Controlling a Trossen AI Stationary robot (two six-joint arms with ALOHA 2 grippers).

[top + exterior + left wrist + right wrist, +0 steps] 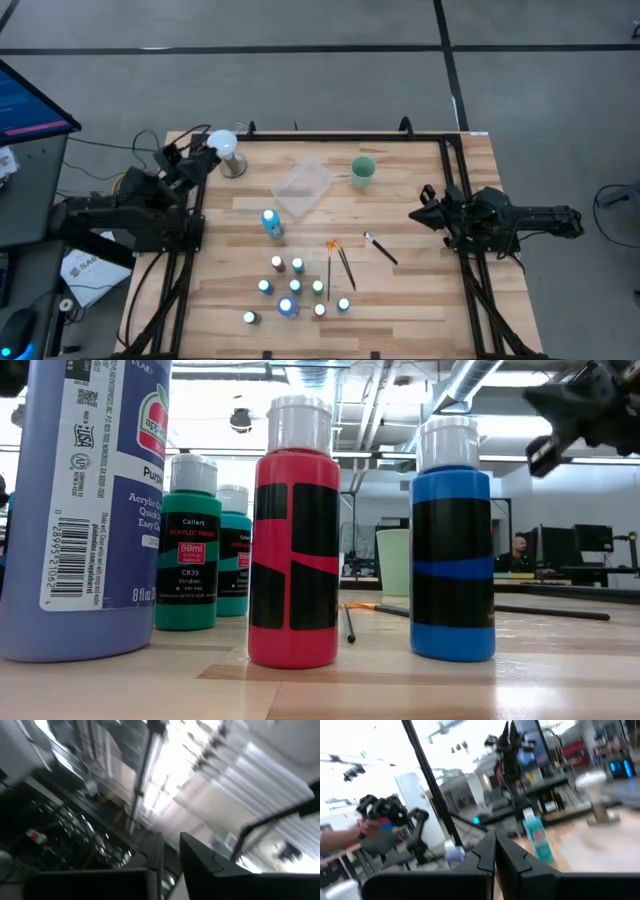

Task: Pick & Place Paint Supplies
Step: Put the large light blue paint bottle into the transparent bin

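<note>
Purple acrylic fills the big bottle [85,510] at the low view's near edge; its white label reads "Purple", "Acrylic Paint" and "8 fl oz" over a barcode, with a red apple logo whose brand word is cut off along with the bottle's top. Just beyond it stands a green bottle [187,550] marked "Callart", "ACRYLIC PAINT", "59ml" and "Viridian", half hiding a teal one [238,555] behind. A red bottle [293,535] and a blue bottle [452,540] carry only black bands with no readable words. From above, these small white-capped bottles [296,285] cluster on the wooden table [420,290], nearer the front edge than the green cup [363,171], which I take as the landmark. Three thin brushes lie between the cluster and the cup: two orange-tipped ones side by side, and a third [380,248] apart, further toward the right arm. A taller blue bottle [271,224] stands left of the cup, just past a clear plastic tray [304,185]. The left hand [205,152] hangs well left of the cup at the table's far corner, beside a white-topped object [226,148] I cannot identify; its wrist view looks up at blurred ceiling, its fingers [200,862] slightly parted with nothing between them. The right hand [420,212] points inward from the table's right side, fingers [487,855] pressed together and empty.
</note>
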